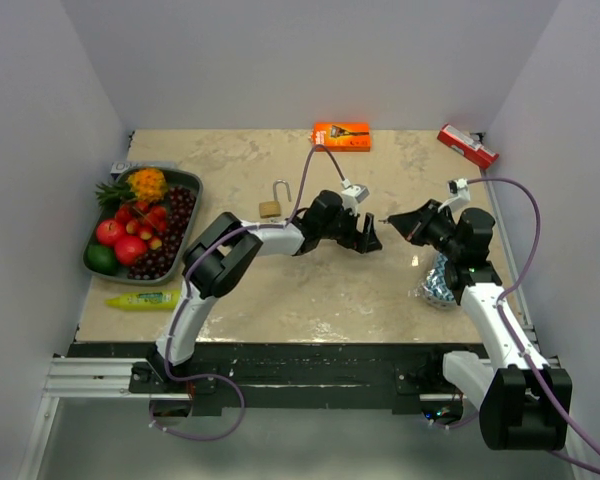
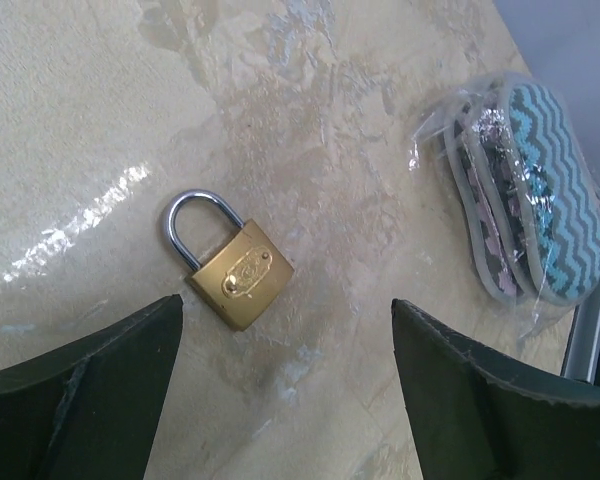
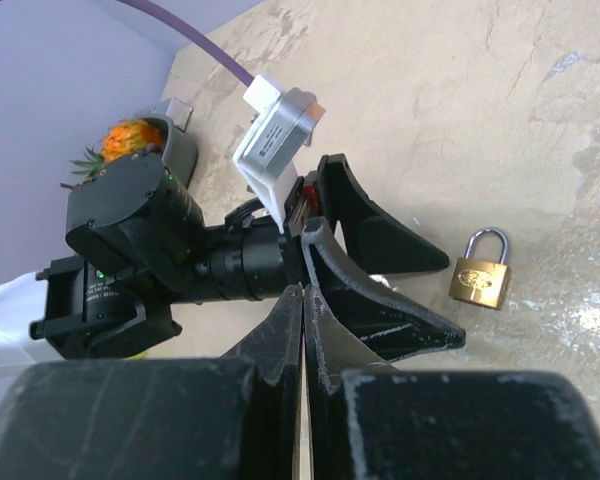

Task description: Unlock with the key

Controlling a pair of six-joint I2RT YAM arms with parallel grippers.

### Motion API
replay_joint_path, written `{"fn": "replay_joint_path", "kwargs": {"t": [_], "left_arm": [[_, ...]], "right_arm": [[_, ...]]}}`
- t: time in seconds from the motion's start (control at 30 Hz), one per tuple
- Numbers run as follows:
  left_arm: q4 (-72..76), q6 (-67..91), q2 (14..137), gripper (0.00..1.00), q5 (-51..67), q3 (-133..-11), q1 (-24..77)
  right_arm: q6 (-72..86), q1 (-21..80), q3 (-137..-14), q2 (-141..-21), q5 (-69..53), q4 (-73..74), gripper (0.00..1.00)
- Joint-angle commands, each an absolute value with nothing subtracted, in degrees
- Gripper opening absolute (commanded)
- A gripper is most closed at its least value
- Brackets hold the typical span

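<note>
At the far left of the tabletop (image 1: pixel 280 290) a fruit tray (image 1: pixel 192 182) lies against the wall, with a yellow-green tube (image 1: pixel 142 298) on the near side of it. The left arm bends out from its base and reaches toward the middle. Just behind its forearm, seen from overhead, sits a brass lock (image 1: pixel 271 205) with its shackle standing tall. The left claw (image 1: pixel 370 238) is spread wide and has hold of nothing.

In the left wrist view a padlock (image 2: pixel 238 275) lies flat on the tabletop between the two spread fingers, touching neither, its shackle seated in the body. The right wrist view shows it just beside the left claw's fingertips. Whether this is the same lock as the one seen from overhead I cannot tell.

Facing the left claw tip to tip and close to it, the right claw (image 1: pixel 393 222) has its fingers pressed tight together. No key can be made out in it, so whether it grips one I cannot tell.

Near the right arm lies a clear bag (image 1: pixel 440 283) of patterned pieces. Along the back edge are an orange pack (image 1: pixel 341 135) and, in the right corner, a red pack (image 1: pixel 467 146).
</note>
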State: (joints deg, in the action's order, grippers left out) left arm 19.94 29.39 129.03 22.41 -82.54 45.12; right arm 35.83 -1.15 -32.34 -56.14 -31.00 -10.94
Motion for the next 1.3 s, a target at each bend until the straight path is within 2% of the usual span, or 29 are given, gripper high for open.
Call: {"fn": "replay_joint_path", "kwargs": {"t": [0.0,0.13,0.5,0.7,0.97,1.27], "left_arm": [[16.3,32.3,132.1,0.89,19.9,-86.2,45.3],[12.8,30.1,133.1,0.89,18.6,-89.2,46.1],[-4.0,25.8,134.6,0.87,-4.8,-93.7,52.5],[-6.5,28.8,137.7,0.86,-4.9,-95.9,53.1],[-10.9,27.8,139.6,0.70,-9.8,-97.3,53.4],[-14.4,23.7,142.6,0.67,-12.8,-99.7,54.9]], "right_arm": [[34.5,-1.4,-33.0,-54.9,-30.8,-11.0,0.00],[34.2,-1.4,-33.0,-54.7,-29.9,-10.5,0.00],[33.1,-1.4,-33.6,-53.4,-27.5,-8.2,0.00],[32.4,-1.4,-34.3,-52.2,-27.1,-6.0,0.00],[31.7,-1.4,-34.3,-50.1,-26.0,-3.3,0.00],[32.0,-1.5,-34.3,-49.7,-26.2,-3.0,0.00]]}}
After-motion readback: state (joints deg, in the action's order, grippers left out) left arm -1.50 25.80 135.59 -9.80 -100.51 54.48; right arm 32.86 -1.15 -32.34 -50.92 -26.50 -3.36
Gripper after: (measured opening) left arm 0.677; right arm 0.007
